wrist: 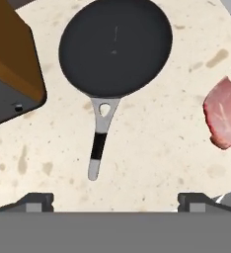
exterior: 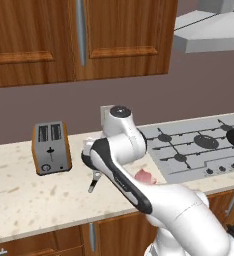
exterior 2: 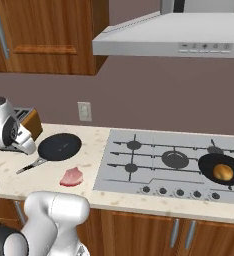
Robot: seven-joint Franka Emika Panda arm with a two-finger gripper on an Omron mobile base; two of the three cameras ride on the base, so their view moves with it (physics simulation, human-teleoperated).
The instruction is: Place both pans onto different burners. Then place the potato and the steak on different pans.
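Gripper (wrist: 115,200) above counter (wrist: 152,148), fingertips wide apart, holding nothing. Just ahead: pan handle (wrist: 98,146), empty pan (wrist: 115,47) beyond it, beside toaster (wrist: 9,79). Steak (exterior 2: 71,176) on counter between pan and cooktop (exterior 2: 154,165). Farther right: second pan (exterior 2: 221,170) on burner, potato (exterior 2: 222,172) inside.

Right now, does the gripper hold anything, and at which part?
Nothing is held. The gripper is open above the counter, its fingertips apart, short of the pan's handle.
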